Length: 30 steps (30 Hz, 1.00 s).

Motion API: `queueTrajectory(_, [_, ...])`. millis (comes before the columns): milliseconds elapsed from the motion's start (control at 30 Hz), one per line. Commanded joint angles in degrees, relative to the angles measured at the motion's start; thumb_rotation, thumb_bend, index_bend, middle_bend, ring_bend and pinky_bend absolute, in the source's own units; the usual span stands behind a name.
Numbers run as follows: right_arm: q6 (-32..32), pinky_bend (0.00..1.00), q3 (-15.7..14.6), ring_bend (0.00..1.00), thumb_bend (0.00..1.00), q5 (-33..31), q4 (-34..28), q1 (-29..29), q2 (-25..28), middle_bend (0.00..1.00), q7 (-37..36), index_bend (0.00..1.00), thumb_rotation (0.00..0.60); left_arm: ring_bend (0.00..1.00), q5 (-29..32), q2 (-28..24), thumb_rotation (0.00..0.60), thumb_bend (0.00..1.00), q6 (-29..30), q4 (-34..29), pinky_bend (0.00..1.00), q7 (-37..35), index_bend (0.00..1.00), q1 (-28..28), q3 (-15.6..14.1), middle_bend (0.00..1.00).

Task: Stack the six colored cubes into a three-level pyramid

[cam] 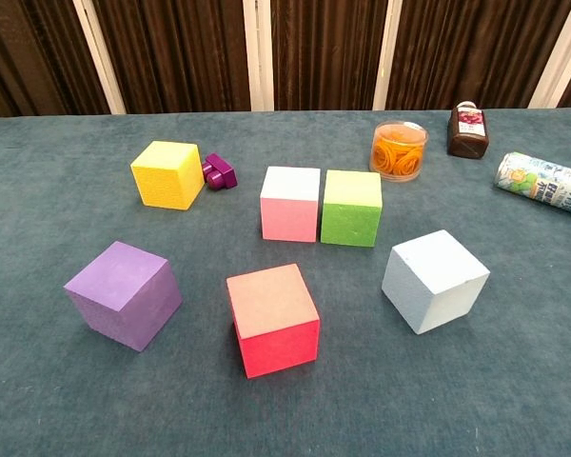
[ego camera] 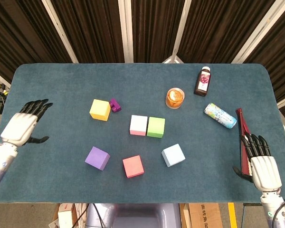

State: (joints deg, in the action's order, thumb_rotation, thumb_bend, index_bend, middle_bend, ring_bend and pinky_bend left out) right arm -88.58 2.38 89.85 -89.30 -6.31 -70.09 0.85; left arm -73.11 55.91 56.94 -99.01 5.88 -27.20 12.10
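Six cubes sit unstacked mid-worktop, well apart from both sets of spread, empty fingers, the left hand nearest the yellow cube and the right hand nearest the pale blue cube; they look light, rigid and matte, best gripped across opposite flat faces.

A blue-green felt worktop carries six cubes, none stacked: yellow cube, pale pink cube touching green cube, purple cube, red cube, light blue cube. Also on it: a small magenta block, an orange jar, a dark bottle and a lying can.
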Motion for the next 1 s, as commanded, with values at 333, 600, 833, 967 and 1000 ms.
queueTrajectory(333, [2.49,0.00,1.72,0.02,0.20,-5.77,-2.06,0.28,-1.87,0.07,4.82,0.03,0.600,0.00,15.10,10.47,0.600,0.23,-8.48,7.67,0.00,11.45,0.06,-12.04,2.76,0.00])
queueTrajectory(600, [3.95,0.00,2.46,0.02,0.20,-8.33,-2.24,0.29,-2.22,0.06,5.70,0.03,0.600,0.00,23.72,16.94,0.600,0.27,-10.94,13.62,0.00,18.87,0.10,-18.62,2.30,0.06])
queueTrajectory(833, [4.69,0.00,3.29,0.02,0.20,-10.24,-1.87,0.22,-2.68,0.06,6.50,0.03,0.600,0.00,28.81,21.57,0.600,0.27,-11.71,18.95,0.00,21.14,0.12,-22.39,2.13,0.08])
queueTrajectory(967, [5.50,0.00,3.57,0.02,0.20,-11.36,-1.51,0.07,-2.93,0.07,6.95,0.03,0.600,0.00,30.08,24.08,0.600,0.29,-13.43,22.12,0.00,20.64,0.14,-24.08,2.13,0.08])
queueTrajectory(1000, [5.61,0.00,3.61,0.02,0.20,-11.50,-1.48,0.04,-2.97,0.07,7.05,0.03,0.600,0.00,30.28,24.54,0.600,0.30,-13.73,22.82,0.00,20.64,0.15,-24.41,2.05,0.09])
